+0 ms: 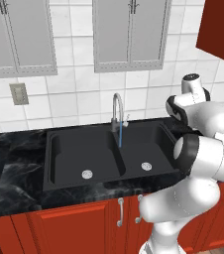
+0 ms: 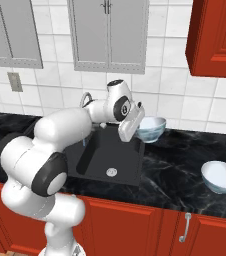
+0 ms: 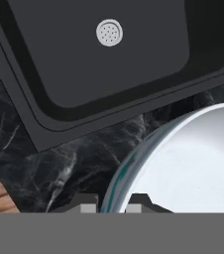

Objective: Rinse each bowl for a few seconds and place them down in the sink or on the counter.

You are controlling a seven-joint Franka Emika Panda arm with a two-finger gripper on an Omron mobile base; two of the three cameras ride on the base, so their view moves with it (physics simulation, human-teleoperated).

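Gripper [image 3: 113,208] pinches the bowl [image 3: 193,163] rim, lower right of the hand view; carry it level leftward under the faucet [image 1: 116,111], clearing the sink [image 3: 49,124] edge.

Below your gripper [image 3: 113,207], the right basin of the sink [image 3: 134,64] lies open; the faucet [image 1: 117,111] stands left, a second bowl [image 2: 224,176] well right.

I see a glossy white, blue-tinged bowl [image 3: 193,163] at my tool [image 3: 115,204], a matte black sink [image 3: 109,64] beyond, and a grey-veined black counter [image 3: 69,163] beneath.
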